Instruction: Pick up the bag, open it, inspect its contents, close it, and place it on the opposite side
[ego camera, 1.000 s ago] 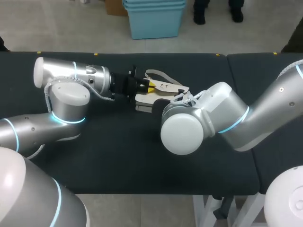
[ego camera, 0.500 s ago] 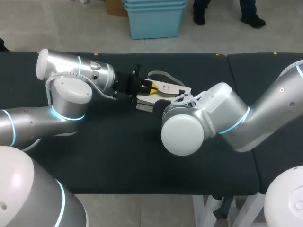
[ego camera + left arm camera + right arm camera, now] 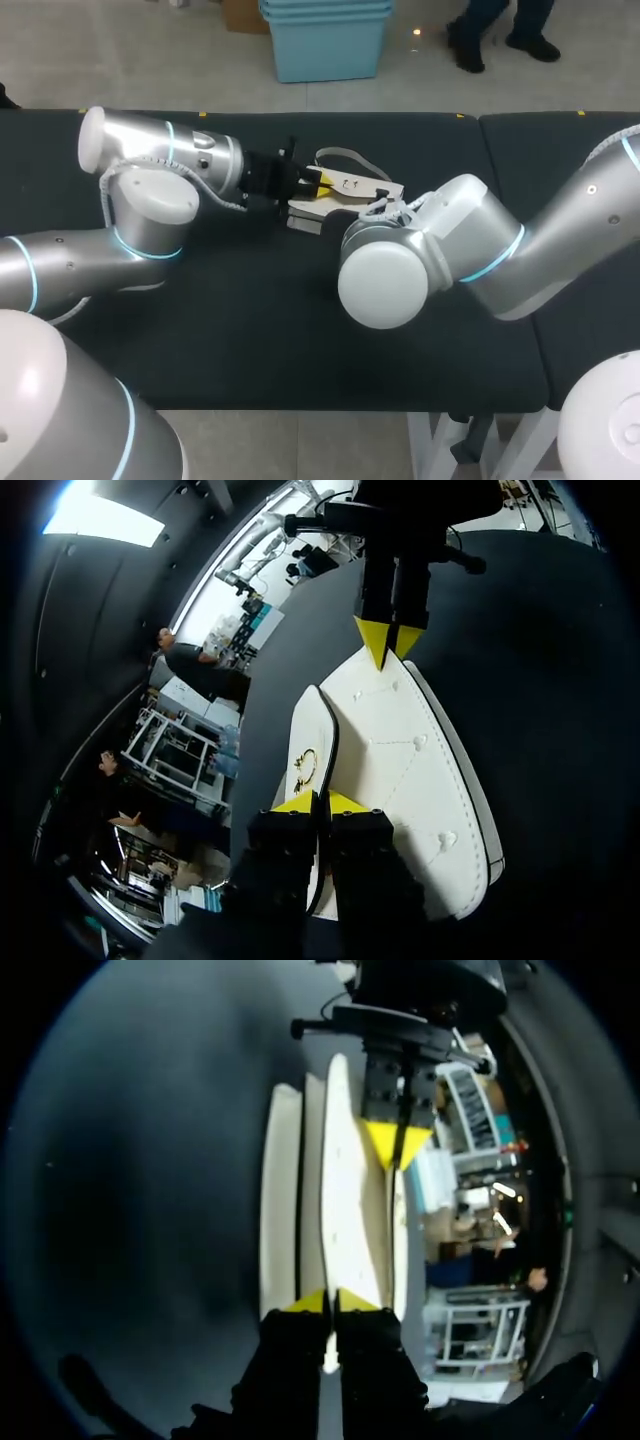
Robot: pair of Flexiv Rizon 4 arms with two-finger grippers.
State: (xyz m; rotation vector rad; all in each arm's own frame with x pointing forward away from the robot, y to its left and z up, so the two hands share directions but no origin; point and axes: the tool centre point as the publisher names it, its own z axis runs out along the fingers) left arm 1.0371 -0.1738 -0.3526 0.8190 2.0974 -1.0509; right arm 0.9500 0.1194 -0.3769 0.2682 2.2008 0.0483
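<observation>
Since 1.0 s ago: the left arm (image 3: 150, 200) has swung its wrist a little toward the far edge and the middle. The bag (image 3: 350, 190) and its strap (image 3: 345, 155) have shifted slightly the same way with it. The right arm (image 3: 480, 250) is essentially unchanged. Almost no difference over the last half second.

Bag: cream-white and flat, at the far middle of the dark worktop (image 3: 260, 330), strap loop on the far side. It spans the gap between the two claws, one at each end. Cannot tell whether its underside rests on the worktop or is just clear of it.

Left claw (image 3: 316, 181): comes in from the left. The left wrist view shows its yellow tips closed together, pinching a thin edge at the near end of the bag. From the tips the broad white panel (image 3: 400, 770) runs straight ahead. A narrower panel lies beside it, carrying a small gold-coloured fitting (image 3: 303, 768).

Right claw (image 3: 390, 645): hidden under its own wrist in the head view. In the left wrist view it sits at the far end of the bag, tips pressed together on the panel's tip. Its own wrist view confirms this: both tips are clamped on a thin white edge, and the bag's layers extend ahead as narrow strips to the opposite claw.

Both claws are gripping the bag at opposite ends.
</observation>
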